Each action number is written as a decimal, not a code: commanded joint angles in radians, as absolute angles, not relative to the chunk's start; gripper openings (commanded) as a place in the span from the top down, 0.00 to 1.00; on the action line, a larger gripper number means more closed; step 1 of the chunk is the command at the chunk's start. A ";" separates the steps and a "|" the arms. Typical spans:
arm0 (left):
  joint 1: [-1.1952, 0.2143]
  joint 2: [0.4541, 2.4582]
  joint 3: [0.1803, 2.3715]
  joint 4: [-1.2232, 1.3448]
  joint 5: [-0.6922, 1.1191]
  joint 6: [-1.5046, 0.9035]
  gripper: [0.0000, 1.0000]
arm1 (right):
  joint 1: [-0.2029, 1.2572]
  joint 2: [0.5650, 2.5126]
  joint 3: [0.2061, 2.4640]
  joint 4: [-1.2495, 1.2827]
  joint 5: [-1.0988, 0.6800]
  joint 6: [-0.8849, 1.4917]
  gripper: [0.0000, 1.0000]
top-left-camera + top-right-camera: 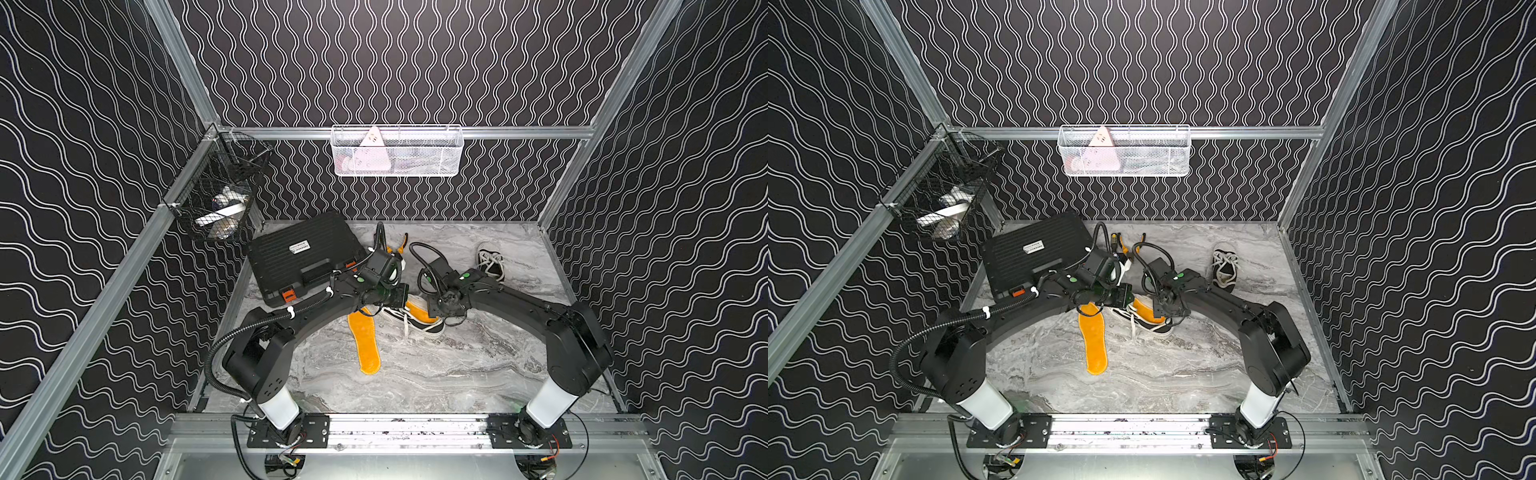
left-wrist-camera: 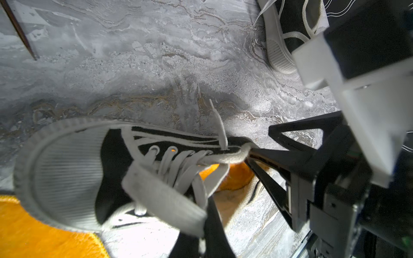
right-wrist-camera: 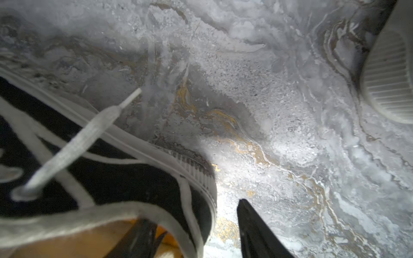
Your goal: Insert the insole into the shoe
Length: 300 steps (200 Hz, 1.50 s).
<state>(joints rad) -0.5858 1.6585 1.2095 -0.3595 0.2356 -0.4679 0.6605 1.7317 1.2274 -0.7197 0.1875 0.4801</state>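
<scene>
A: Where's the insole rn?
B: The orange insole sits in the mouth of the black sneaker, mid-table btw the two arms. Its heel part shows in the opening. The front is hidden under the laces, so can't tell how far in it goes.
A: And the left gripper?
B: Closed tight, pinching a pale bit pulled up from the sneaker, its tongue or a lace, w/ a lace draped over the tips. The insole lies just below those tips, inside the shoe. No contact w/ it that I can make out.
A: The right gripper?
B: Jaws apart, straddling the heel wall. The inner finger is down inside the opening, over the insole. The outer finger is outside the heel, w/ a strip of bare table btw it and the rubber. Too blurred to say whether the inner one presses the insole.
A: Anything else nearby?
B: A loose insole, also orange, lies flat on the marble table, its far end just by the sneaker's toe. A second sneaker is back right, well apart. A black tool case is back left.
</scene>
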 commanded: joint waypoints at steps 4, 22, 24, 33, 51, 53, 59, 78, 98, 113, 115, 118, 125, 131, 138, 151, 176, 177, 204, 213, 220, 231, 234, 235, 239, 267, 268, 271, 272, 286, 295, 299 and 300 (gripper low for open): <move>-0.585 1.656 1.219 -0.339 0.224 -0.462 1.00 | 0.651 1.761 1.190 -0.738 0.191 0.474 0.52; -0.586 1.657 1.222 -0.339 0.223 -0.460 1.00 | 0.643 1.758 1.148 -0.715 0.178 0.477 0.58; -0.586 1.657 1.223 -0.339 0.223 -0.460 1.00 | 0.643 1.757 1.145 -0.714 0.178 0.477 0.59; -0.584 1.660 1.227 -0.342 0.220 -0.456 1.00 | 0.643 1.753 1.140 -0.721 0.184 0.479 0.64; -0.586 1.673 1.241 -0.348 0.210 -0.446 1.00 | 0.644 1.735 1.141 -0.735 0.165 0.480 0.67; -0.586 1.674 1.243 -0.347 0.211 -0.446 1.00 | 0.644 1.732 1.140 -0.735 0.158 0.481 0.68; -0.585 1.679 1.245 -0.347 0.215 -0.439 1.00 | 0.647 1.718 1.140 -0.732 0.126 0.485 0.67; -0.585 1.707 1.265 -0.340 0.253 -0.410 1.00 | 0.653 1.638 1.117 -0.666 -0.053 0.519 0.54; -0.585 1.747 1.303 -0.366 0.298 -0.355 1.00 | 0.652 1.547 1.073 -0.554 -0.160 0.584 0.45; -0.585 1.769 1.323 -0.385 0.333 -0.299 1.00 | 0.642 1.514 1.076 -0.569 -0.106 0.584 0.40; -0.586 1.770 1.326 -0.388 0.336 -0.292 1.00 | 0.638 1.511 1.075 -0.571 -0.098 0.582 0.40; -0.585 1.774 1.329 -0.392 0.340 -0.280 1.00 | 0.634 1.508 1.075 -0.573 -0.086 0.578 0.40; -0.585 1.781 1.334 -0.399 0.358 -0.251 1.00 | 0.618 1.499 1.066 -0.574 -0.064 0.571 0.40; -0.586 1.786 1.339 -0.403 0.376 -0.219 1.00 | 0.601 1.495 1.058 -0.570 -0.062 0.563 0.40; -0.585 1.789 1.338 -0.403 0.393 -0.194 1.00 | 0.586 1.492 1.048 -0.559 -0.063 0.547 0.40; -0.585 1.792 1.333 -0.397 0.444 -0.140 1.00 | 0.582 1.498 1.039 -0.541 -0.049 0.508 0.40; -0.585 1.809 1.347 -0.400 0.534 -0.053 1.00 | 0.583 1.539 1.025 -0.501 -0.059 0.442 0.40; -0.585 1.810 1.348 -0.401 0.536 -0.049 1.00 | 0.583 1.540 1.024 -0.499 -0.060 0.441 0.40; -0.585 1.835 1.383 -0.415 0.596 0.000 0.99 | 0.589 1.558 0.975 -0.420 -0.109 0.448 0.44; -0.585 1.837 1.385 -0.404 0.620 0.009 0.99 | 0.593 1.563 0.960 -0.401 -0.103 0.462 0.47; -0.586 1.838 1.381 -0.392 0.639 0.022 0.99 | 0.594 1.565 0.945 -0.386 -0.088 0.476 0.50; -0.586 1.835 1.378 -0.375 0.663 0.040 0.99 | 0.596 1.563 0.910 -0.351 -0.057 0.514 0.58; -0.585 1.835 1.378 -0.370 0.668 0.045 0.99 | 0.595 1.562 0.898 -0.338 -0.047 0.532 0.61; -0.586 1.836 1.378 -0.368 0.669 0.047 0.99 | 0.595 1.562 0.895 -0.334 -0.045 0.539 0.61; -0.585 1.837 1.379 -0.367 0.671 0.054 0.99 | 0.595 1.560 0.879 -0.318 -0.031 0.561 0.64; -0.586 1.843 1.375 -0.361 0.694 0.067 1.00 | 0.628 1.558 0.797 -0.219 0.112 0.687 0.64; -0.586 1.843 1.373 -0.359 0.693 0.066 1.00 | 0.629 1.559 0.796 -0.216 0.117 0.690 0.64; -0.585 1.843 1.371 -0.354 0.692 0.064 1.00 | 0.633 1.563 0.793 -0.213 0.135 0.695 0.65; -0.585 1.843 1.370 -0.353 0.691 0.063 1.00 | 0.634 1.564 0.793 -0.211 0.139 0.698 0.65; -0.584 1.841 1.359 -0.333 0.656 0.048 1.00 | 0.640 1.587 0.804 -0.210 0.143 0.716 0.65; -0.585 1.846 1.362 -0.337 0.630 0.045 0.99 | 0.643 1.585 0.813 -0.213 0.128 0.722 0.64; -0.586 1.850 1.368 -0.345 0.617 0.047 0.99 | 0.648 1.578 0.814 -0.213 0.127 0.727 0.65; -0.585 1.852 1.369 -0.348 0.613 0.046 0.99 | 0.650 1.576 0.814 -0.213 0.127 0.728 0.65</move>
